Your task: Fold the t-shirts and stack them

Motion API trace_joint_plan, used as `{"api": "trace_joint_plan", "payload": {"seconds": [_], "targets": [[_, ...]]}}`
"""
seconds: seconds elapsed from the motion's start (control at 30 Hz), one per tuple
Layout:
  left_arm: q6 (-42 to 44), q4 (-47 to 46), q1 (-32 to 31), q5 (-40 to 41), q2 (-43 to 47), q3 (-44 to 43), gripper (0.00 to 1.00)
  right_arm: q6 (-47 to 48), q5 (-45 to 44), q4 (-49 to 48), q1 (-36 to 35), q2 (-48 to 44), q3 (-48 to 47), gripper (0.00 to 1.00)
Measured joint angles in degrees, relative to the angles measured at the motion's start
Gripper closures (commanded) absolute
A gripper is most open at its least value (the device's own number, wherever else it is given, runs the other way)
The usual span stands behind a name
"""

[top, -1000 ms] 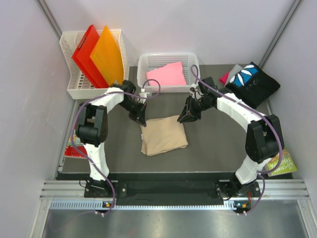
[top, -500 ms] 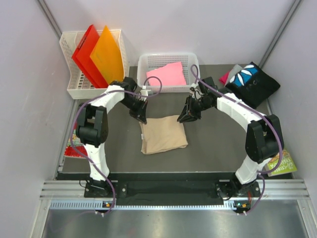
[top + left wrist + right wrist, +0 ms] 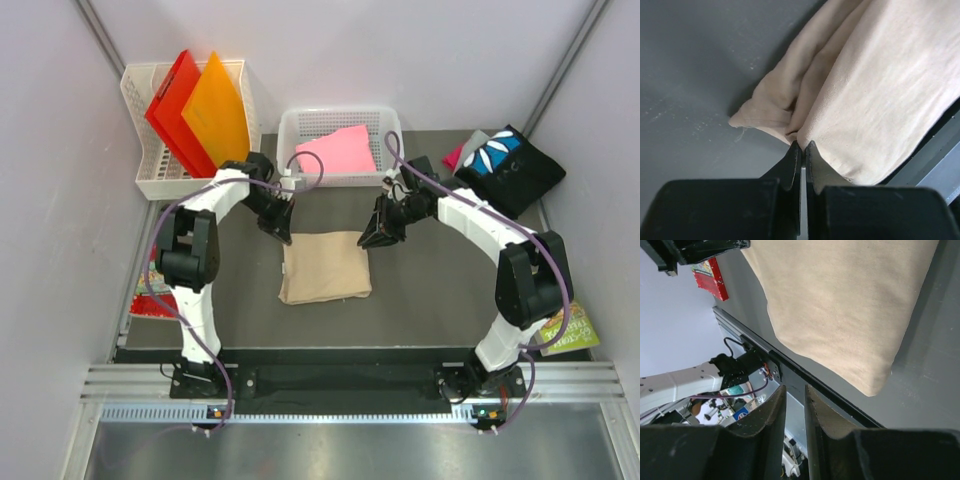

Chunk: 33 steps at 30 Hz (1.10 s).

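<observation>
The top external camera looks steeply down from above and behind the 2 arm bases, far enough back to take in the whole table (image 3: pixel 440 290). The 2 wrist cameras sit close behind the left gripper (image 3: pixel 801 146) and right gripper (image 3: pixel 795 388), each sighting along its own fingers from very near the cloth. All 3 views share the tan t-shirt (image 3: pixel 325 267), the wrist views showing only part of it.

Black tee (image 3: pixel 520 175) hides most of magenta tee (image 3: pixel 454 158).
</observation>
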<state>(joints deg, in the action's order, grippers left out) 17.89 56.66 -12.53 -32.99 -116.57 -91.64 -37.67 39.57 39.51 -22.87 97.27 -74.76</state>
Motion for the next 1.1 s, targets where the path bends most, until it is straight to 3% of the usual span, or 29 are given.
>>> {"api": "trace_joint_plan", "payload": {"seconds": [0.1, 0.13, 0.2, 0.23, 0.3, 0.43, 0.47, 0.5, 0.73, 0.9, 1.1], "targets": [[0.0, -0.5, 0.1, 0.8, -1.9, 0.0, 0.98, 0.0, 0.2, -0.3, -0.3, 0.1, 0.6, 0.77], [0.0, -0.8, 0.2, 1.1, -2.6, -0.1, 0.86, 0.1, 0.3, -0.5, -0.3, 0.2, 0.9, 0.76], [-0.1, -1.6, 0.2, 1.6, -3.8, -0.2, 0.78, 0.1, 0.4, -0.7, -0.7, 0.8, 1.3, 0.74], [-0.2, -1.9, 0.2, 2.0, -4.3, -0.2, 0.64, 0.2, 0.4, -0.7, -0.9, 1.2, 1.4, 0.73], [-0.4, -2.7, 0.2, 2.7, -5.1, -0.6, 0.52, 0.3, 0.4, -0.9, -1.8, 2.3, 2.1, 0.73], [-1.6, -3.7, 0.7, 3.9, -6.0, -1.2, 0.37, 0.8, 0.5, -0.9, -3.4, 5.6, 2.7, 0.73], [-1.8, -3.8, 0.8, 4.2, -5.9, -1.4, 0.28, 1.1, 0.5, -1.0, -3.7, 6.5, 2.7, 0.74], [-1.9, -4.1, 1.0, 4.2, -5.9, -1.7, 0.01, 1.4, 0.6, -0.9, -3.7, 8.1, 2.5, 0.74], [-1.1, -3.6, 2.6, 6.3, -2.2, -2.4, 0.01, 2.8, 1.6, -1.6, -3.7, 17.7, -1.5, 0.75], [1.2, 0.0, 3.1, 6.3, 5.5, -2.3, 0.01, 3.2, 3.2, -2.8, -4.0, 21.1, -1.4, 0.76], [5.7, 7.6, -4.8, 0.8, 14.6, -2.0, 0.01, 3.3, 4.4, -3.7, -4.0, 21.5, -0.9, 0.76]]}}
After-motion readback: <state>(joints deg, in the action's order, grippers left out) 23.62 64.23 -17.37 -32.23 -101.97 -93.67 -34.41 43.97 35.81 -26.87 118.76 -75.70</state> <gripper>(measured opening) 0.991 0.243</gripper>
